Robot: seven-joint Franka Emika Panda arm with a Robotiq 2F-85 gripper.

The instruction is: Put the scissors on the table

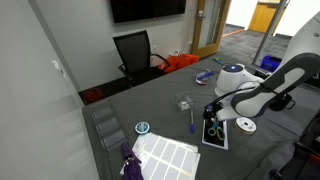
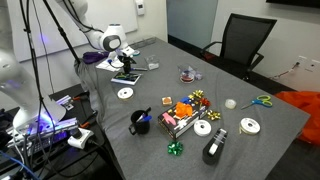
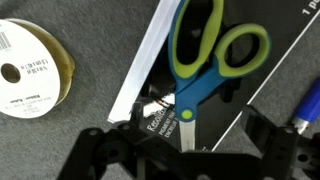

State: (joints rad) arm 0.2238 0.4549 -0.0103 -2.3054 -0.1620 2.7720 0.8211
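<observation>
The scissors (image 3: 195,95) have green loop handles and a blue pivot part. They lie flat on a black white-edged pad (image 3: 270,70), blades pointing towards my gripper. My gripper (image 3: 190,150) is open, low over the pad, with one finger on each side of the blade tip; I cannot tell if it touches. In an exterior view the gripper (image 1: 213,112) hangs over the scissors (image 1: 215,128) on the pad (image 1: 214,138). In another exterior view they show below the gripper (image 2: 126,68). The dark grey table (image 1: 165,100) (image 2: 230,145) (image 3: 100,40) lies all around the pad.
A white ribbon roll (image 3: 30,70) (image 1: 246,124) lies beside the pad. A blue pen (image 3: 308,105) lies near it. A second green-handled pair of scissors (image 2: 262,101), bows, tape rolls, a mug (image 2: 140,122) and a small basket (image 2: 180,118) sit further along the table.
</observation>
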